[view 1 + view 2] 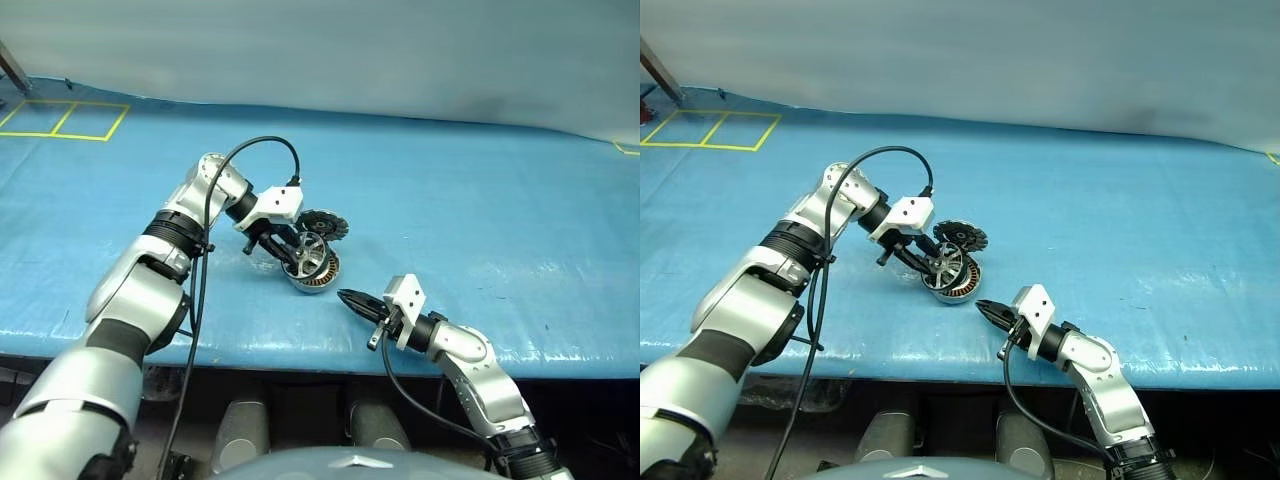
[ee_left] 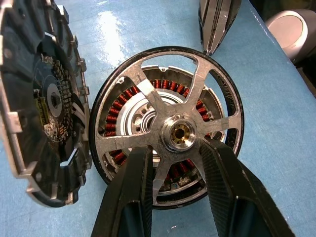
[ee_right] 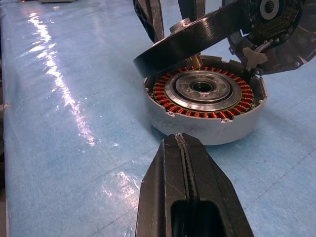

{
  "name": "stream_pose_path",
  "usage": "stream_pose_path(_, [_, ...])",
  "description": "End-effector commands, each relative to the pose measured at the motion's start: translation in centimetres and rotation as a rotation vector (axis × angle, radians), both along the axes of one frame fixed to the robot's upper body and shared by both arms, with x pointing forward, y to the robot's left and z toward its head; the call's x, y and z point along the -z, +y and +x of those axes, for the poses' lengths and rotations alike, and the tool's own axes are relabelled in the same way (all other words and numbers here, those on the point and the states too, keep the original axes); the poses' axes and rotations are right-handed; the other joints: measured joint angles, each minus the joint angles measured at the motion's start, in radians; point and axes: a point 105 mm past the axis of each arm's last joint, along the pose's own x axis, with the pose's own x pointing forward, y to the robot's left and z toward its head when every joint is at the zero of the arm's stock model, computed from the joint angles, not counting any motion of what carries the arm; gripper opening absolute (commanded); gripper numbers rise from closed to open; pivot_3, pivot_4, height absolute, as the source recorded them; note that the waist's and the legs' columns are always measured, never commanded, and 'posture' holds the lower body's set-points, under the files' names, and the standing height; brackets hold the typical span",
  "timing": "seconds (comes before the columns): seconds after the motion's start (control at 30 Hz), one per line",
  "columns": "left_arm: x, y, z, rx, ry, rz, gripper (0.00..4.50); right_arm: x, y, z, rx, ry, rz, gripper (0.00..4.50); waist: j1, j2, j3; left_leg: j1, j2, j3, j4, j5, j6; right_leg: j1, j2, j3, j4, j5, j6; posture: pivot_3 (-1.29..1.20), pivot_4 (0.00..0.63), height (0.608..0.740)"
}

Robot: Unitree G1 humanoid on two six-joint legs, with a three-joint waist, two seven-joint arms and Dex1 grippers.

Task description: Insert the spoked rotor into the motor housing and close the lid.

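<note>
The left arm is reached forward from the left over the blue-covered table (image 1: 480, 200), bent at the elbow, with its wrist turned inward so that the left gripper (image 1: 300, 258) points down and to the right. Its jaws are clamped on the spoked rotor (image 2: 170, 126): in the left wrist view the two black fingers (image 2: 131, 192) are seen pressed against the spokes on either side of the brass-coloured hub. The rotor is held tilted over the motor housing (image 3: 205, 106), one edge raised and the other low near the housing's rim; whether the low edge touches the rim cannot be told. The rotor is not seated, as the copper windings and pale central hub are still exposed beneath it in the right wrist view. A black cable (image 1: 215, 190) is looped above the left forearm.

The housing is set on the table near its front edge, roughly midway between the two arms. The lid (image 1: 324, 224) is stood open just behind the housing, joined at the rim, with its dark toothed face turned towards the rotor.

To the right, the right arm is brought up from below the table edge, its forearm angled up and to the left. The right gripper (image 1: 352, 299) is held nearly level, pointing at the housing from a short way off, apart from it. Its jaws are pressed together with nothing between them.
</note>
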Motion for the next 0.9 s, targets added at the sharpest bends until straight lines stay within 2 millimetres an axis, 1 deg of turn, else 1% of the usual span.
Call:
stream_pose_path(0.03, [-1.9, -0.7, 0.6, 0.021, -0.059, -0.034, 1.27, -1.0, -0.1, 0.0, 0.005, -0.048, 0.013, 0.0, 0.0, 0.0, 0.0, 0.0, 0.0, 0.0, 0.0, 0.0, 0.0, 0.0, 0.0, 0.0, 0.0, 0.0, 0.0, 0.0, 0.15, 0.74])
stream_pose_path(0.47, [-2.9, -0.7, 0.8, 0.003, -0.06, -0.056, 1.27, -0.7, -0.1, 0.1, 0.013, -0.044, 0.011, 0.0, 0.0, 0.0, 0.0, 0.0, 0.0, 0.0, 0.0, 0.0, 0.0, 0.0, 0.0, 0.0, 0.0, 0.0, 0.0, 0.0, 0.15, 0.74])
stream_pose_path(0.9, [-3.0, -0.9, 0.7, 0.002, -0.047, -0.071, 1.27, -0.4, -0.1, 0.1, 0.018, -0.038, 0.005, 0.0, -0.001, 0.0, 0.0, 0.0, 0.0, 0.0, 0.0, 0.0, 0.0, 0.0, 0.0, 0.0, 0.0, 0.0, 0.0, 0.0, 0.15, 0.74])
